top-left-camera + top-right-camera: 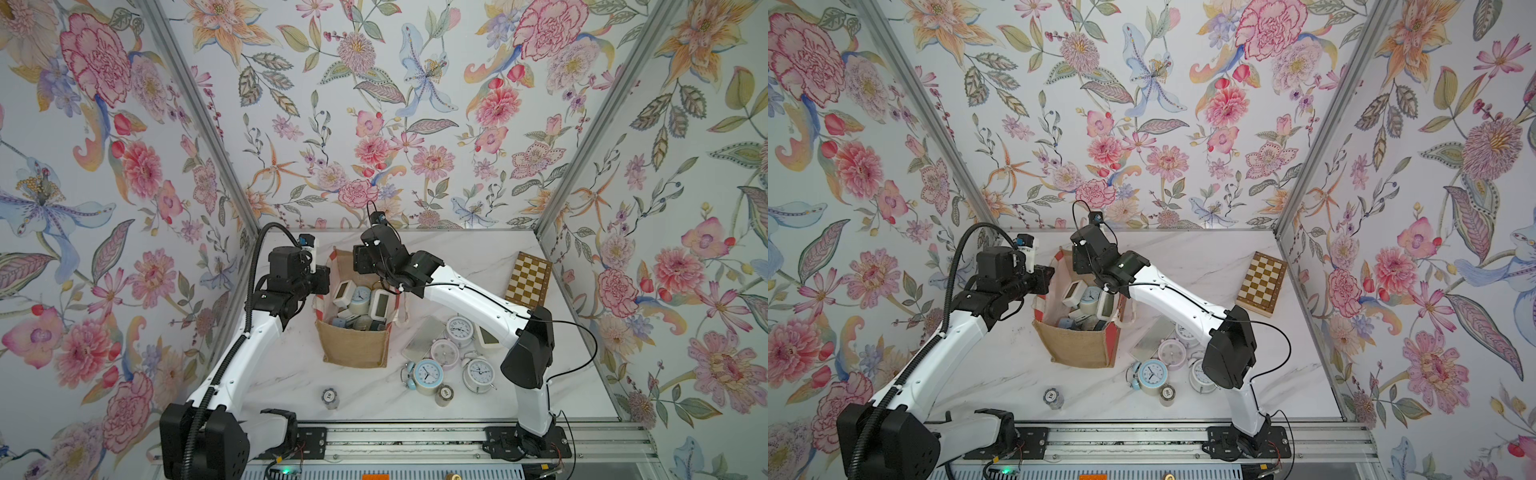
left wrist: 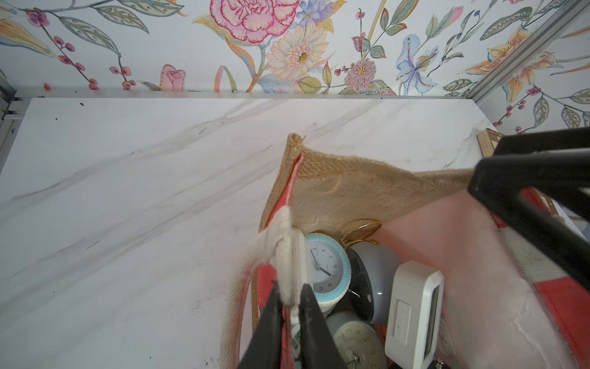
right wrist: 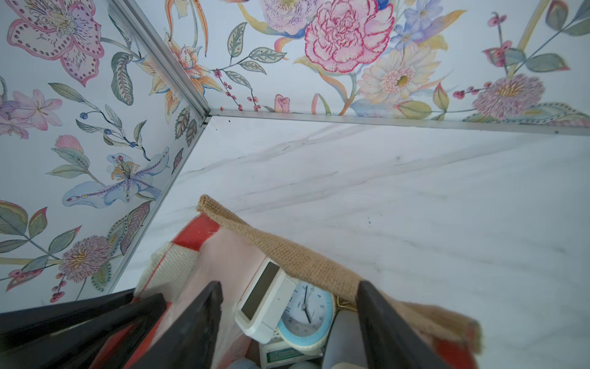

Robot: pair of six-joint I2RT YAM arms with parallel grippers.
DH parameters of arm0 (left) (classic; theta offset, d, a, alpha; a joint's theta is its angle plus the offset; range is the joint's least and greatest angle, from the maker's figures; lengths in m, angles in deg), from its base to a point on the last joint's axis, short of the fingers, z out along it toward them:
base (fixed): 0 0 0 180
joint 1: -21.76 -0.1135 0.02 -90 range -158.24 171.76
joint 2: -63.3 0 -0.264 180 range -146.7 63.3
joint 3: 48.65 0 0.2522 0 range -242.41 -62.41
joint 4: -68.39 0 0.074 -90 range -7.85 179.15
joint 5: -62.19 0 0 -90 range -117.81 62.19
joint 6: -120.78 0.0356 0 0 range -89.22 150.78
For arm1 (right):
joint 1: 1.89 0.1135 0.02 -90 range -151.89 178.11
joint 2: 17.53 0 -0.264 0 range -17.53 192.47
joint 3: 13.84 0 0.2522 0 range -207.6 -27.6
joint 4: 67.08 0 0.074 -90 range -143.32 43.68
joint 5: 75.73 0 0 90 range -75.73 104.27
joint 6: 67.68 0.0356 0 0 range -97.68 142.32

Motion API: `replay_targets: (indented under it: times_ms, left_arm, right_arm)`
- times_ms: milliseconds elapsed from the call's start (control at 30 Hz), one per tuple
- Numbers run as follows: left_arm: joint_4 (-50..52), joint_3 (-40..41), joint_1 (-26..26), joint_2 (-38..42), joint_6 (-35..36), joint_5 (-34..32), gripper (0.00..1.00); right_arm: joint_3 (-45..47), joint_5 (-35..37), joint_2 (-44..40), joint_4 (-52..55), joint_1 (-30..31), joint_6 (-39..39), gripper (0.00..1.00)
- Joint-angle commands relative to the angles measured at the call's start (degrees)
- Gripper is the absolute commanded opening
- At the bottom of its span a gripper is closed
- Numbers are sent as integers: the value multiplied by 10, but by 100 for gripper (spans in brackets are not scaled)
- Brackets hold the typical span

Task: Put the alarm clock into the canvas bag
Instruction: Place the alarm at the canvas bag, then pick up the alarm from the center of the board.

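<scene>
White canvas bag (image 2: 367, 188) handle (image 2: 282, 242) pinched in left gripper (image 2: 291, 287)

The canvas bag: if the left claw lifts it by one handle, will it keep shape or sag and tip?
The canvas bag probably sags: its burlap rim looks wavy. It is likely heavy, being packed with alarm clocks. Lifted by the white handle pinched in the left claw, it may tilt sideways.
</scene>
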State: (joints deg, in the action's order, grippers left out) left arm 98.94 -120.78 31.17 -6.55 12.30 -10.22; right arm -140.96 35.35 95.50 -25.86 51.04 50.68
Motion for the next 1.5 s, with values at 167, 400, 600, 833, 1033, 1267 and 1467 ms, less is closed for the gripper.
replay_targets:
  times_ms: [167,400,600,833,1033,1267,1467]
  left_arm:
    - [-17,0,4,-11,-3,4,15]
    - [-14,-3,4,-13,-1,2,15]
    - [-17,-1,4,-14,-3,4,15]
    - [-15,0,4,-12,-4,3,15]
    - [-12,1,4,-10,-2,2,15]
    - [-15,5,4,-9,-4,2,15]
    - [-17,5,4,-12,-5,4,15]
  right_arm:
    - [111,-60,-119,7,-82,-91,72]
    - [268,-80,-229,7,-154,-106,73]
    - [402,-113,-310,13,-226,-98,74]
    - [501,-179,-348,49,-314,-87,76]
    - [559,-204,-350,83,-367,-92,77]
    - [605,-214,-342,99,-392,-102,80]
    - [620,-211,-323,109,-403,-111,81]
